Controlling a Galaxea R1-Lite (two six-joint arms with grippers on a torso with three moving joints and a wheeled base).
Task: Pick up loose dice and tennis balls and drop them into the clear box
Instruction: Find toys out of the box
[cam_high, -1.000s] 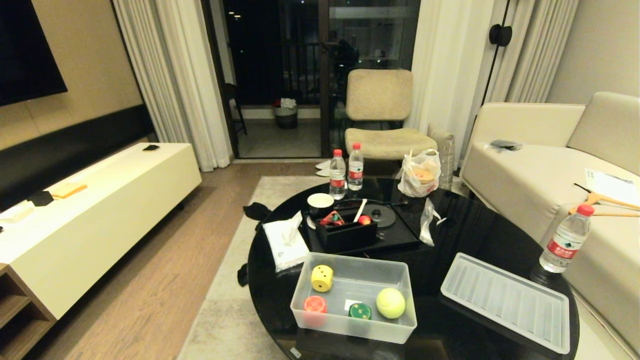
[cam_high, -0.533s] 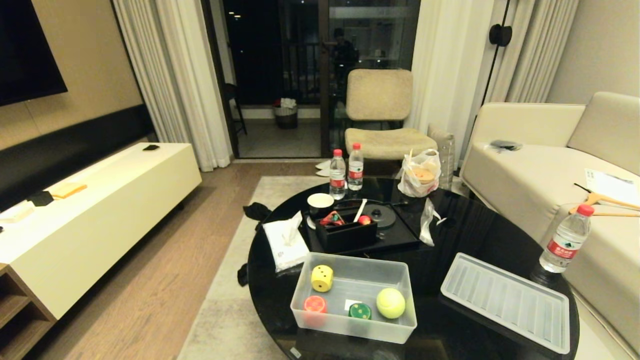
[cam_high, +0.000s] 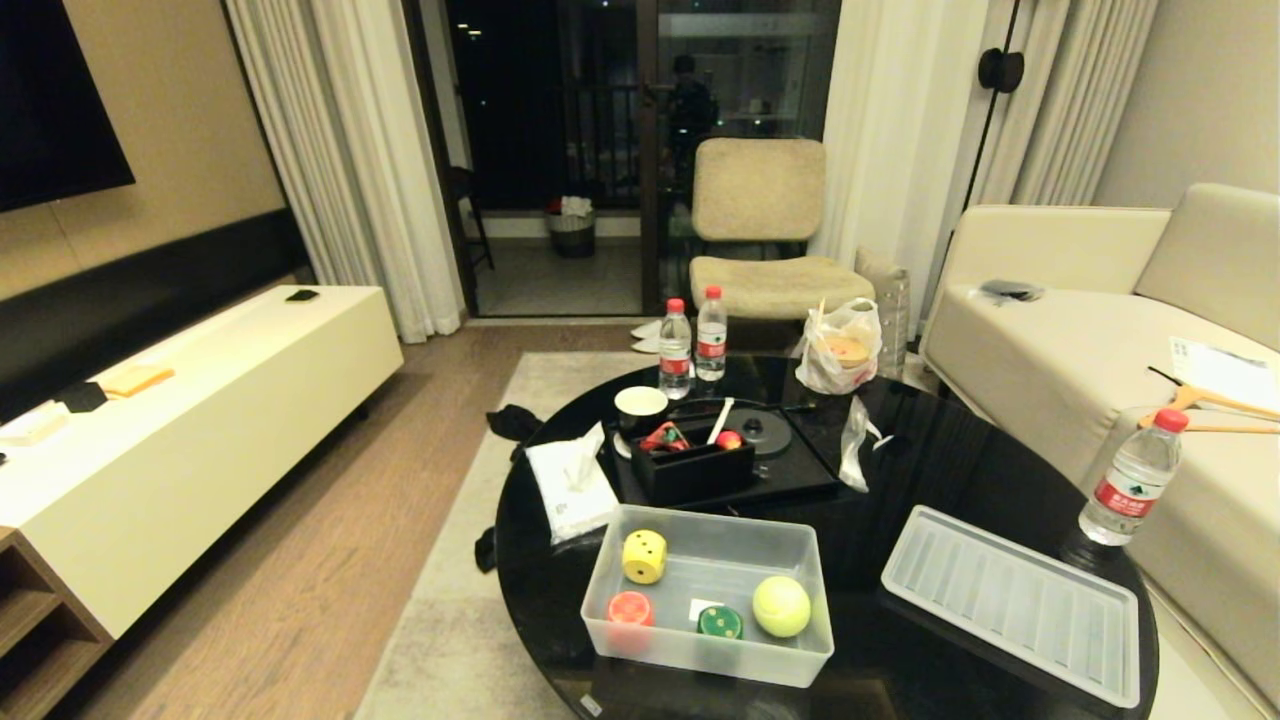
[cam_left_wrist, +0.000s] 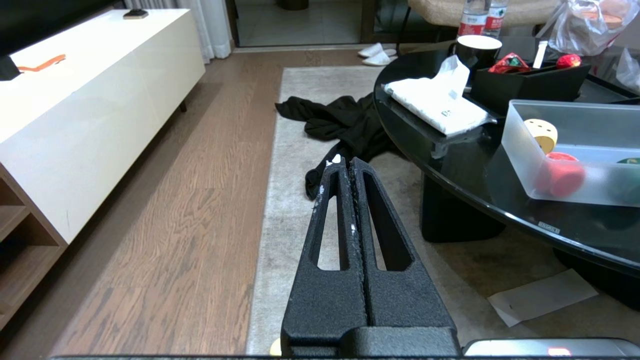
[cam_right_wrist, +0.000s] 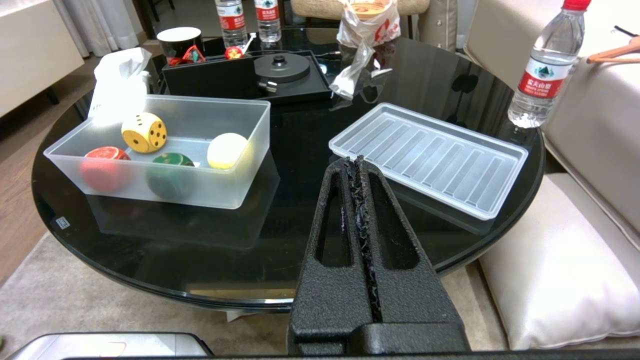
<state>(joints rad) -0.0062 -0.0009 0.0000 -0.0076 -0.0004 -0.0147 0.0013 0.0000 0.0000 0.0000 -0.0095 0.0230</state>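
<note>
looking down from the head view, neither tool shows. the clear box (cam_high: 708, 655) sits open at the near edge of the round black bench (cam_high: 960, 470). inside lie a yellow die (cam_high: 644, 556), a red die (cam_high: 630, 608), a green die (cam_high: 720, 622) and one tennis ball (cam_high: 781, 606). its ribbed lid (cam_high: 1010, 603) lies flat on the bench beside the box, toward the sofa (cam_high: 1060, 350), and a water bottle (cam_high: 1132, 478) stands just past the lid. behind the box are a black organiser box (cam_high: 692, 468) and a tissue pack (cam_high: 570, 490).

in the left wrist view, the left tool (cam_left_wrist: 348, 162) hangs off the bench above the rug (cam_left_wrist: 295, 200), its two fingers pressed together with nothing between them. the clear box (cam_left_wrist: 520, 150) lies well apart from it, up on the bench to the side of its tip, and a black cloth (cam_left_wrist: 345, 122) lies on the floor just ahead of the tip.

in the right wrist view, the right tool (cam_right_wrist: 353, 161) is likewise fully closed and empty, its tip over the near rim of the bench. the lid (cam_right_wrist: 430, 157) lies just ahead of the tip on one side, and the clear box (cam_right_wrist: 200, 192) on the other with the yellow die (cam_right_wrist: 144, 132) and the tennis ball (cam_right_wrist: 227, 150) inside; neither touches the tool.
</note>
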